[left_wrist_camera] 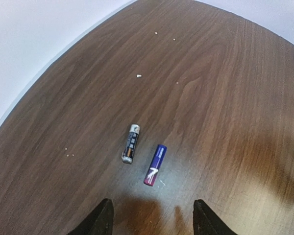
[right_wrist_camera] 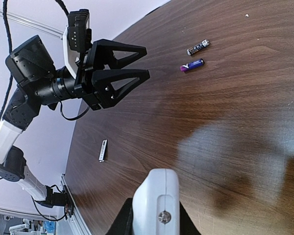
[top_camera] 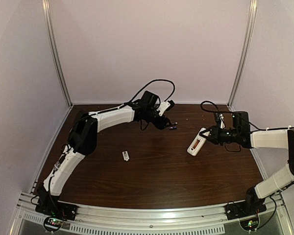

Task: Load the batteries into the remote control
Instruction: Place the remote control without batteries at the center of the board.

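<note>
Two batteries lie side by side on the brown table: a blackish one and a blue-purple one. They also show in the right wrist view, the blackish one and the blue-purple one, and as two small specks in the top view. My left gripper is open and empty, hovering just short of them with the blue-purple battery ahead of the gap. It also shows in the top view. My right gripper is shut on one end of the white remote control, whose end fills the bottom of the right wrist view.
A small flat white piece lies alone on the table left of centre; it also shows in the right wrist view. White walls and metal corner posts enclose the table. A few white crumbs dot the wood beyond the batteries.
</note>
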Motion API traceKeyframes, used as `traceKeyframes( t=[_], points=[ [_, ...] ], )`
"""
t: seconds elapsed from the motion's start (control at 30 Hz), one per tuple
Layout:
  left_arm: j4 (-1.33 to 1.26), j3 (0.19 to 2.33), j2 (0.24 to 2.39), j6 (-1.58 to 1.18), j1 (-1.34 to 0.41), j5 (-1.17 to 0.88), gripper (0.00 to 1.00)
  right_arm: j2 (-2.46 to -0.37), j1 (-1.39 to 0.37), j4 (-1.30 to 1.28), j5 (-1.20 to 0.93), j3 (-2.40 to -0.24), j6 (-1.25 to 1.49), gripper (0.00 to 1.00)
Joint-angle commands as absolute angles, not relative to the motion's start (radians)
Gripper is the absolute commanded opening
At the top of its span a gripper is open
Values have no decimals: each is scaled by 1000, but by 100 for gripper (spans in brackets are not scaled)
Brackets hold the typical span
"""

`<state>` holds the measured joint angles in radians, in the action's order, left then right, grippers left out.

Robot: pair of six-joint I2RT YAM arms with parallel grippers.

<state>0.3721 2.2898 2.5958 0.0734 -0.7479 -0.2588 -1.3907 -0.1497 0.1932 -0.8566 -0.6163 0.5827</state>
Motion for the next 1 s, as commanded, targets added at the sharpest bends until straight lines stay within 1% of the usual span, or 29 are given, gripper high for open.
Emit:
traceKeyframes(
  t=[0.0, 0.2, 0.37, 0.53, 0.7, 0.83, 0.97],
  points=[
    [351, 2381, 2652, 55, -753, -273, 54, -1370, -140, 216, -868, -609, 581, 0],
    [359, 2434, 2701, 29, -752, -271, 52, -1378, -138, 218, -865, -609, 580, 0],
    [353, 2423, 2672, -13, -745, -299, 51, -1412, -151, 274, -889, -599, 618, 0],
    [303, 2317, 2576, -72, -711, -323, 54, -1442, -206, 309, -882, -601, 637, 0],
    [295, 2253, 2510, -126, -653, -374, 58, -1494, -308, 310, -843, -652, 639, 0],
    [289, 2165, 2449, -109, -637, -323, 60, -1566, -376, 324, -813, -707, 643, 0],
    [258, 2082, 2404, -133, -609, -333, 61, -1660, -451, 342, -796, -779, 647, 0]
  ],
)
